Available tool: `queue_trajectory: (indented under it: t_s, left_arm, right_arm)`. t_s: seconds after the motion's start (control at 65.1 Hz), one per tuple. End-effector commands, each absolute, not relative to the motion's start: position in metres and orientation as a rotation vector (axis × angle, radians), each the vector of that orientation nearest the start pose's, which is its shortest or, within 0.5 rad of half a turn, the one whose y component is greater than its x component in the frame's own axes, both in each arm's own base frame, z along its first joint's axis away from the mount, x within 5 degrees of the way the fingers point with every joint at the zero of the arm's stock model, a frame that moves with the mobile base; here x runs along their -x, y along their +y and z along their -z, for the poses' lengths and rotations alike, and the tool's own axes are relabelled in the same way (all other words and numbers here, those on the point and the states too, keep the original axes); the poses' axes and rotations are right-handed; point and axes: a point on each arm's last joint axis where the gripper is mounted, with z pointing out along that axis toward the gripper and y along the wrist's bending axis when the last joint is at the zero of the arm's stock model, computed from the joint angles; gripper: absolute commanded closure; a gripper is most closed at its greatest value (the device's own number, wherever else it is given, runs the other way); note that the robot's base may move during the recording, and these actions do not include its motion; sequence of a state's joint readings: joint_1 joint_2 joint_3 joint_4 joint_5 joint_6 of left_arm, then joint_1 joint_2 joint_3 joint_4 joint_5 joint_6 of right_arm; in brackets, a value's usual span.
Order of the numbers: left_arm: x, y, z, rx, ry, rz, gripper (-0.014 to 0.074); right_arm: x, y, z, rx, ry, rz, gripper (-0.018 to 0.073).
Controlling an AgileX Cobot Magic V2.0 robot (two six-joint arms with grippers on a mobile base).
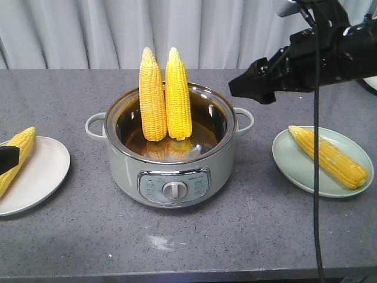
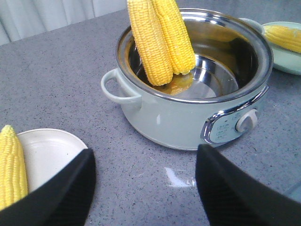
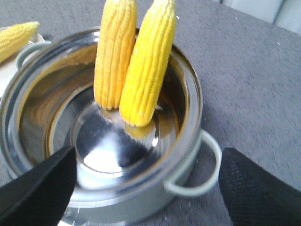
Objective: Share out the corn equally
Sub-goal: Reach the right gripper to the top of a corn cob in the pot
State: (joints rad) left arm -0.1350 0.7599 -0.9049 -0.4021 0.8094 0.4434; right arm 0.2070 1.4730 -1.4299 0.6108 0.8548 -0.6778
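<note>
**Pincers both wide and empty; half the sharing to go**

Right pincer (image 3: 146,157) hangs above the right side of the electric cooker (image 1: 121,168) with its jaws spread wide and nothing between them. The left pincer (image 2: 145,153) is not as wide but just as empty, low beside the white plate (image 1: 47,171).

Everything sits on the grey speckled counter (image 1: 247,236). The pale green cooker is at its middle with no lid on, and its steel bowl holds only two cobs. The white plate lies at the counter's left edge and a green plate (image 1: 291,165) near the right edge, each well apart from the cooker. Each plate holds one cob lying flat: the white-plate cob (image 1: 25,141) along that plate's left side, the green-plate cob (image 1: 327,156) slantwise across its plate. In the cooker the left-hand cob (image 1: 152,97) and the right-hand cob (image 1: 178,94) stand butt down with their paler tips up. They touch side by side and lean on the far rim, with much of their length above it.

With one cob on each plate, one more apiece would make the shares even. The cobs look stiff and fairly weighty, so they should not bend. The rounded kernels may be slick, though, and the taper could let a grip slide toward the tip. The best hold, I judge, is across the thick stretch just above the rim, firm without crushing kernels, then straight up to clear the wall. Since the two touch, taking one may topple the other.
</note>
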Motion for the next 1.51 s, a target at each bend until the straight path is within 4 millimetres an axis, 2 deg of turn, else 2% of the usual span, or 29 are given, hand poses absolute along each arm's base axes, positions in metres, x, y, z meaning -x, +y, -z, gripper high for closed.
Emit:
queue_trajectory:
  t_s: [0.0,0.43,0.753,1.03,1.306,1.383,1.491]
  left_arm:
    - [-0.132,-0.045,-0.392,-0.439,1.965,0.312,0.0143]
    - [-0.132,-0.045,-0.392,-0.439,1.965,0.312,0.0143]
    - [-0.132,-0.045,-0.392,-0.439,1.965,0.312,0.0143]
    - [-0.132,-0.045,-0.392,-0.439,1.965,0.312,0.0143]
    - [-0.132,-0.045,-0.392,-0.440,1.966,0.312,0.0143]
    - [-0.132,-0.045,-0.392,-0.439,1.965,0.312,0.0143]
    - [-0.132,-0.045,-0.392,-0.439,1.965,0.312,0.0143]
  right_arm:
    - [-0.323,0.110,-0.411,0.704,1.992,-0.503,-0.0021]
    - [-0.400,0.137,-0.394,0.767,1.970,-0.668,-0.0021]
    - [-0.444,0.152,-0.380,0.766,1.934,-0.757,-0.0021]
    - [-0.466,0.161,-0.369,0.756,1.905,-0.851,-0.0021]
    - [-0.468,0.186,-0.350,0.798,1.929,-0.871,-0.0020]
    - [-0.469,0.190,-0.346,0.800,1.934,-0.874,-0.0003]
    - [-0.470,0.191,-0.346,0.788,1.928,-0.868,0.0066]
